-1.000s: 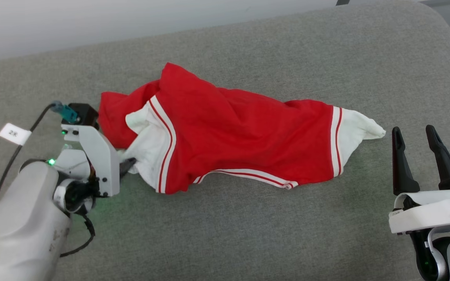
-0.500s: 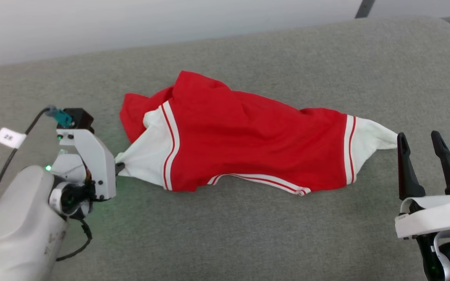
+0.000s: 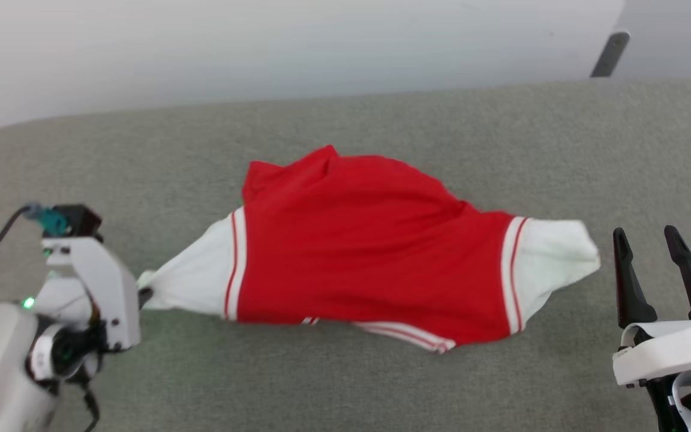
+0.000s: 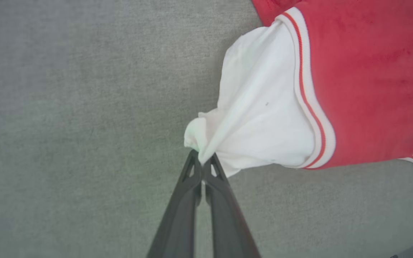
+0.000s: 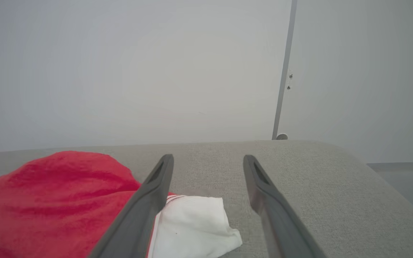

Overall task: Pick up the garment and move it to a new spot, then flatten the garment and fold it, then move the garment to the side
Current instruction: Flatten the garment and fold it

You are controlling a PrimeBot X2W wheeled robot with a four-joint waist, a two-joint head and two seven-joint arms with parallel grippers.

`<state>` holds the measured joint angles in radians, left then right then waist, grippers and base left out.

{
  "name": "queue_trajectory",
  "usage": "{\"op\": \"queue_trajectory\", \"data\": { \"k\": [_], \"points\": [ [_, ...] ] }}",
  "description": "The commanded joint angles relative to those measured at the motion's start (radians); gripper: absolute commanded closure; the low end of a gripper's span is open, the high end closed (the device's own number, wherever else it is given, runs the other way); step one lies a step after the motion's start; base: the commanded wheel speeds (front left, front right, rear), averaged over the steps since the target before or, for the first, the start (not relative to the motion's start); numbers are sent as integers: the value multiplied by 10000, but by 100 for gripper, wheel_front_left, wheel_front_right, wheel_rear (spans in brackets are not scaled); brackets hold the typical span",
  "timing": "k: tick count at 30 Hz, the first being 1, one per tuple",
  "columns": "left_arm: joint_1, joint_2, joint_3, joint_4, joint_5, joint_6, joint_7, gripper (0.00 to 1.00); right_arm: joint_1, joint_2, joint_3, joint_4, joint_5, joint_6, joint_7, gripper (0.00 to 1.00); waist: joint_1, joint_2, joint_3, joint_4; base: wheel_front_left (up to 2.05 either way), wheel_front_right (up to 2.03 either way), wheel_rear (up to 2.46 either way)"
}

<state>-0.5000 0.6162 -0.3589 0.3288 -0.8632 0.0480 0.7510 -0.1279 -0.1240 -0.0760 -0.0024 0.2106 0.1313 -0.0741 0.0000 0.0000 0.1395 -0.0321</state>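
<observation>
Pinches one white sleeve tip of the garment point(image 3: 369, 258) in the left gripper point(image 4: 202, 159), fingers clamped together. Has it stretched across the grey cushion point(image 3: 345, 384) (red side up). Holds the right gripper point(image 3: 645, 231) spread, empty, near the other sleeve.

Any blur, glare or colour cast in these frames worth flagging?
Head view: slightly soft overall, green glow on the grey cushion beside the left gripper. Left wrist view: faint green tint on the garment where pinched. Right wrist view: hazy, low contrast.
</observation>
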Motion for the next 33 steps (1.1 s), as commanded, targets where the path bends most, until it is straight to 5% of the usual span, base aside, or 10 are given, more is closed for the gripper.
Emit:
{"op": "queue_trajectory", "data": {
  "k": [1,12,22,25,26,28,30,33],
  "points": [
    [328,173,95,-236,-26,204,61,100,183,-33,-9,-55,21,-10,39,0,0,0,-243,243,0,0,0],
    [2004,1280,645,-2171,-116,1581,670,100,300,-83,36,-224,98,-10,204,0,0,0,-258,269,0,0,0],
    [2390,899,509,-1629,-42,1377,-37,100,101,8,168,-262,75,-10,236,0,0,0,53,45,0,0,0],
    [2261,620,387,-1081,-54,1144,-319,90,44,15,189,-208,95,-10,196,0,0,0,126,-13,0,0,0],
    [2193,552,361,-912,-41,1065,-429,68,44,29,202,-207,87,-10,192,0,0,0,143,-33,0,0,0],
    [2084,411,373,-560,-76,908,-647,44,43,46,196,-207,82,-10,190,0,0,0,176,-66,0,0,0],
    [1996,327,331,-283,-56,769,-799,5,43,50,193,-193,84,-10,174,0,0,0,195,-87,0,0,0],
    [1873,283,387,-25,-155,641,-908,0,71,45,167,-196,79,-10,168,0,0,0,202,-90,0,0,0]
  ]
}}
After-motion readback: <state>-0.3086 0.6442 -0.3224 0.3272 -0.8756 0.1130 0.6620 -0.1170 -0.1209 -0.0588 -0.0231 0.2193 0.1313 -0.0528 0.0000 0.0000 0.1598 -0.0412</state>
